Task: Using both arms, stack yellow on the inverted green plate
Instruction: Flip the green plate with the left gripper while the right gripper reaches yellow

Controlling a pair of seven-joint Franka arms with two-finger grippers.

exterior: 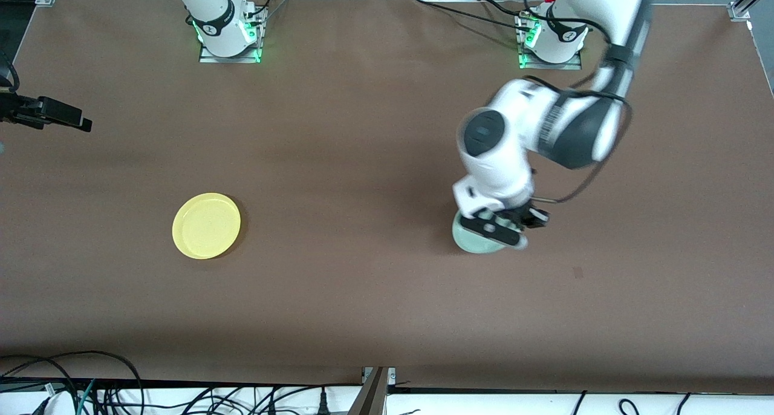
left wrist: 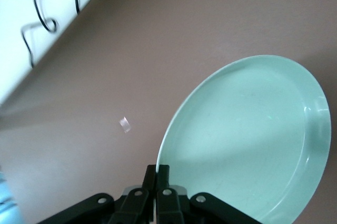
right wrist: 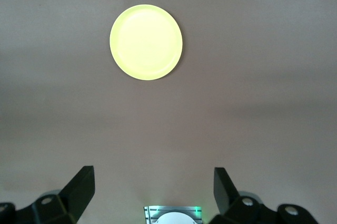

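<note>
The pale green plate is toward the left arm's end of the table, mostly hidden under the left arm's hand. My left gripper is shut on its rim. In the left wrist view the fingers pinch the rim and the green plate stands tilted, its hollow side in view. The yellow plate lies flat and rim up on the table toward the right arm's end. My right gripper hangs open and empty high over the table, with the yellow plate well away from it.
A brown mat covers the table. Both arm bases stand along the edge farthest from the front camera. My right gripper juts in at the right arm's end. Cables lie past the near edge.
</note>
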